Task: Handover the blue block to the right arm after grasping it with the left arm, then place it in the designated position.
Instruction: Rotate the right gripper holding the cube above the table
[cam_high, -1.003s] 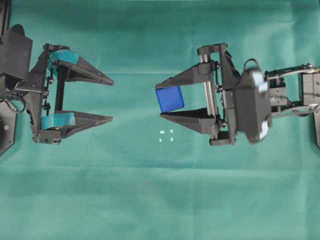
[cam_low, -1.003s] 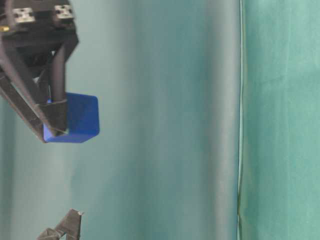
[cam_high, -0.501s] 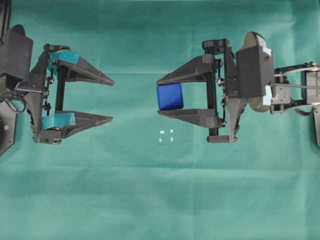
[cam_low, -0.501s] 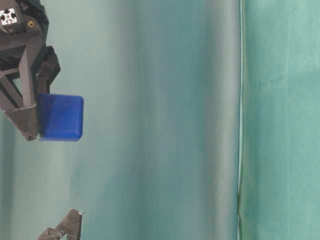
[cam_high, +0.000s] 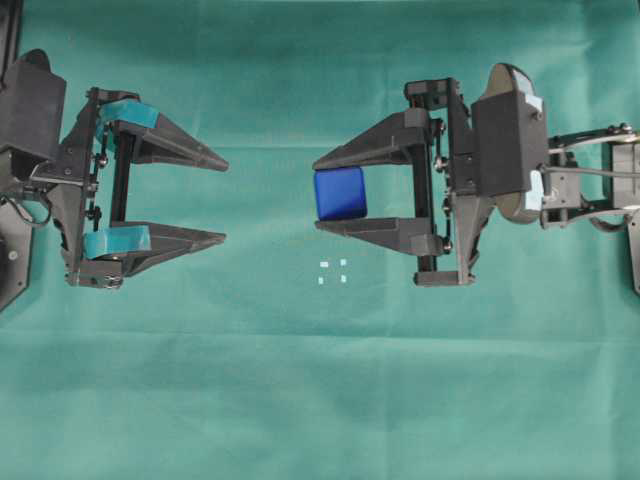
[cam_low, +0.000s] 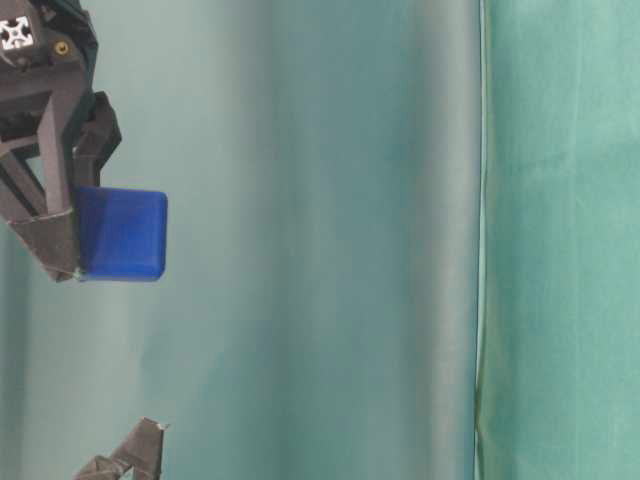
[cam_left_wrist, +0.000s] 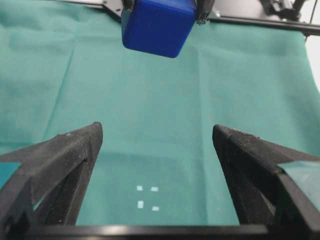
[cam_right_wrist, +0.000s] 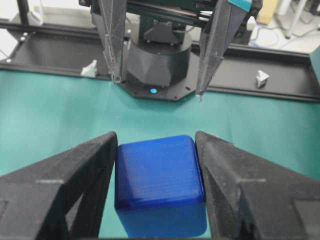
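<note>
- Table-level view: the right gripper (cam_low: 60, 225) is cut off by the left and top edges, and only a tip of the left gripper (cam_low: 125, 462) shows.
- Left wrist view: the top edge clips the blue block (cam_left_wrist: 157, 25).
- The 4 white marks (cam_high: 333, 271) are too small to make out.

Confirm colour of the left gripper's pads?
Teal pads, clearest in the overhead view.
</note>
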